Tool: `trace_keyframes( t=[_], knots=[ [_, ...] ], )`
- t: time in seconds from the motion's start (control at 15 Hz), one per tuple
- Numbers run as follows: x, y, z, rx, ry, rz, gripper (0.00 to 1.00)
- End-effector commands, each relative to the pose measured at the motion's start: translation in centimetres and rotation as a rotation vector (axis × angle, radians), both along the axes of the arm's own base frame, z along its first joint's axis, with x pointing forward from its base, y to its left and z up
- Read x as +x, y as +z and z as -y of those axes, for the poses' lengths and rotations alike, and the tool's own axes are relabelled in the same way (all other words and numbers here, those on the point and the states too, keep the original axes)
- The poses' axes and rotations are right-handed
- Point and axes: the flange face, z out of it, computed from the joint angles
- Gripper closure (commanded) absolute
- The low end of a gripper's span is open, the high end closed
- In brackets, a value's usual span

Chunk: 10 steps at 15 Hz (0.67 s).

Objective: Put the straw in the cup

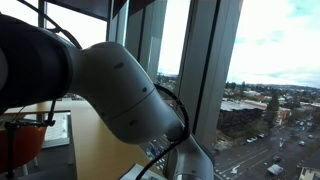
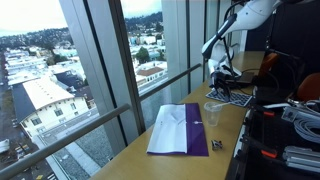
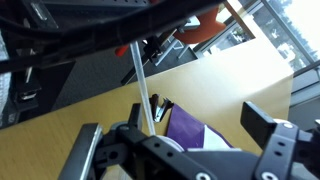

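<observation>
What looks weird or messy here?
Nothing is spilled or broken. The cup stands upright on the table. The only odd thing: the robot arm sits so close to an exterior camera that it blocks about a third of that view.

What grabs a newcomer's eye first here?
Floor-to-ceiling windows over a city dominate both exterior views, and the bulky white robot arm takes up the left part of an exterior view. A purple and white folder and a clear plastic cup sit on the long wooden table; the wrist view shows a thin pale straw.
</observation>
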Motion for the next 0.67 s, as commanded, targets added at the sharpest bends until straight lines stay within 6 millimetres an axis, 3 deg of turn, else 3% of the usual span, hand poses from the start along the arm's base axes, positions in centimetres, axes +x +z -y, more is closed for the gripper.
trace_keyframes(
  t=[0.0,0.13,0.6],
  knots=[
    [-1.4,0.8,-3.4,0.007,0.065,0.000,0.00],
    [-2.2,0.8,-4.7,0.006,0.096,-0.011,0.00],
    [-4.5,2.6,-5.9,-0.006,0.137,0.000,0.00]
  ],
)
